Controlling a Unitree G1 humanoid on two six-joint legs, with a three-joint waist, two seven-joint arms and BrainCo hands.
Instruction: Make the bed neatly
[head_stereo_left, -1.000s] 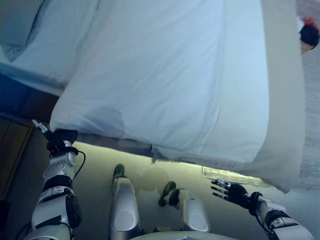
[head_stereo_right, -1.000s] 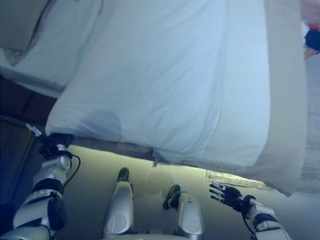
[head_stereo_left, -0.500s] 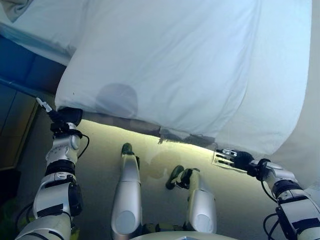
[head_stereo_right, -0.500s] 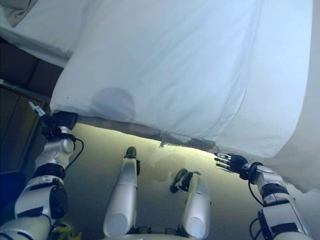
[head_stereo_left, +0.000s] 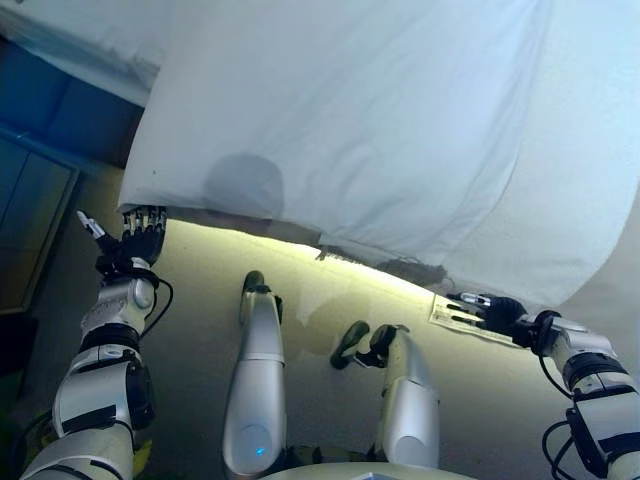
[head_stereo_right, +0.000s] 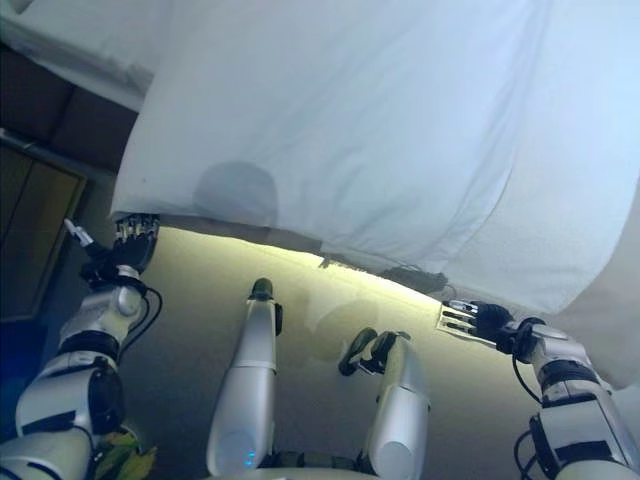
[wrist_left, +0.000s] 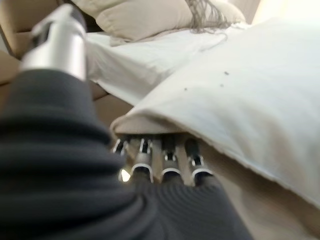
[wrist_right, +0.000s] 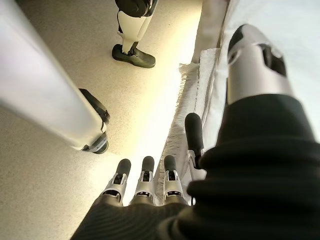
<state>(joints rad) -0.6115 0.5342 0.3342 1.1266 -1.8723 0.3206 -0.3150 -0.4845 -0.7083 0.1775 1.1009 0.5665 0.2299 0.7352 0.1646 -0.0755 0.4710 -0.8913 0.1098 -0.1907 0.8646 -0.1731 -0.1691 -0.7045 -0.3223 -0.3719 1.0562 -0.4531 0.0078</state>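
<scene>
white duvet (head_stereo_left: 380, 130) lies spread over the bed, covering most of the head views. its near edge hangs over the bed side and runs as a long diagonal line, from beside the left hand, farther from the robot, down toward the right hand, nearer to it. the long axis of that hem follows the bed side. surface looks mostly smooth, with one faint rounded darker patch (head_stereo_left: 245, 185) near the left corner.

left hand (head_stereo_left: 140, 228) is raised at the duvet's left corner. in the left wrist view its fingers (wrist_left: 167, 155) are straight, side by side, tips tucked under the corner fold of the cloth; nothing is pinched. thumb stands apart, out of the fold.

right hand (head_stereo_left: 490, 310) is low, at the hem near the right end, by a pale fringed cloth hanging from the bed side. in the right wrist view its fingers (wrist_right: 145, 175) are extended and slightly spread, not closed on any cloth; the thumb (wrist_right: 194, 132) sits next to the hanging fabric, contact unclear.

beige floor (head_stereo_left: 200, 330) lies below the hem, with a bright strip of light under the bed edge. pillows (wrist_left: 150, 17) show at the far end in the left wrist view. dark cabinet (head_stereo_left: 40, 160) sits to the robot's left.
</scene>
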